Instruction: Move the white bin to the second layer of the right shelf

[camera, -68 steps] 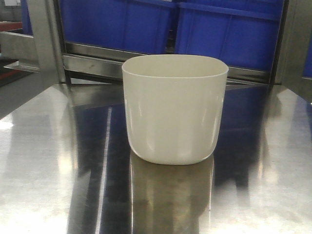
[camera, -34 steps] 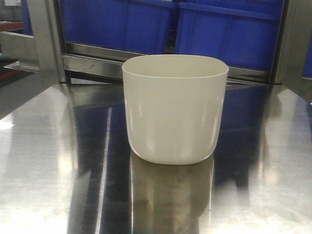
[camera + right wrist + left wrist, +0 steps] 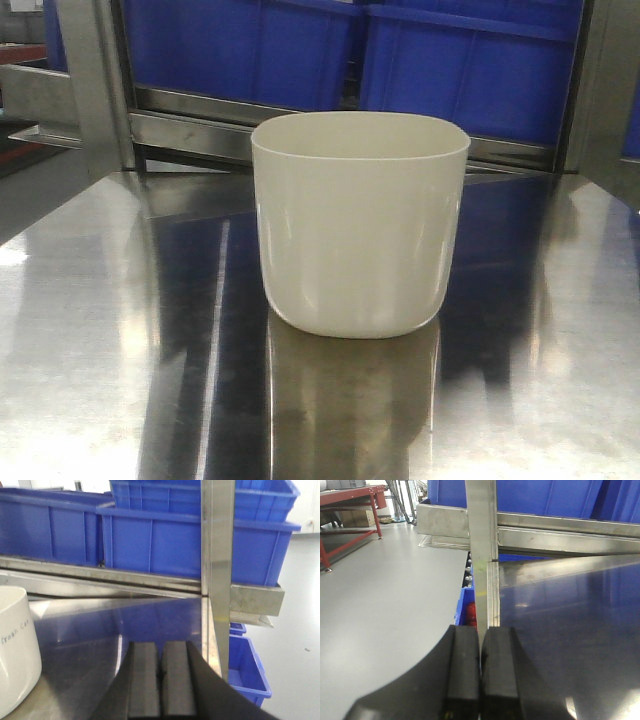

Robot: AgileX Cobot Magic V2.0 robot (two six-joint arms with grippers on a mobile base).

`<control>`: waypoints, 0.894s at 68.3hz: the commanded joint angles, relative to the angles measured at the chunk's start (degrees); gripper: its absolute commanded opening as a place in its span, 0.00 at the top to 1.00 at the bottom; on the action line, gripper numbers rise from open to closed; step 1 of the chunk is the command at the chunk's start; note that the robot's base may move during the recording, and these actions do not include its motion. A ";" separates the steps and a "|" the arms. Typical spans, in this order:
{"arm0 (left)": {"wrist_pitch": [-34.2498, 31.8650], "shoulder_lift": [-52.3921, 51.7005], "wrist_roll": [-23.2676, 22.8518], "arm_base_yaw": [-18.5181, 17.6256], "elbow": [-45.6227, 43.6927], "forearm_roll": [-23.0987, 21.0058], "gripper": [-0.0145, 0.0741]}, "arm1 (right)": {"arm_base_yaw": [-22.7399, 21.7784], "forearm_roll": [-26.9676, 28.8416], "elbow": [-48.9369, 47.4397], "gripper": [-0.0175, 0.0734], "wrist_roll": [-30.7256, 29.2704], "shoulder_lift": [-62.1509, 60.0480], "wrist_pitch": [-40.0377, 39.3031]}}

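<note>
Nothing has moved: the bin [image 3: 360,225] sits untouched on the counter [image 3: 100,350]. My left fingers [image 3: 472,675] and right fingers [image 3: 154,680] are pressed together, empty. I judge the grasp not yet begun.

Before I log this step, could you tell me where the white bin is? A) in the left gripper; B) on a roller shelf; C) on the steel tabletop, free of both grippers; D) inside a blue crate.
C: the bin stands upright on the tabletop, while the left gripper and right gripper are shut on nothing, apart from it.
</note>
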 commanded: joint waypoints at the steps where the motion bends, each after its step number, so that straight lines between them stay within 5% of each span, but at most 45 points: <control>1: -4.90 -0.81 -0.18 -0.34 2.11 0.00 0.74 | -0.19 0.00 -5.23 0.75 -0.24 6.20 -5.68; 30: -4.90 -0.81 -0.18 -0.34 2.11 0.00 0.74 | -0.10 0.00 -37.91 0.75 -0.24 42.54 4.15; 47: -4.90 -0.81 -0.18 -0.34 2.11 0.00 0.74 | 1.47 6.95 -59.41 0.73 -0.24 59.61 28.35; 61: -4.90 -0.81 -0.18 -0.34 2.11 0.00 0.74 | 8.05 8.85 -69.70 0.31 -0.24 68.92 38.53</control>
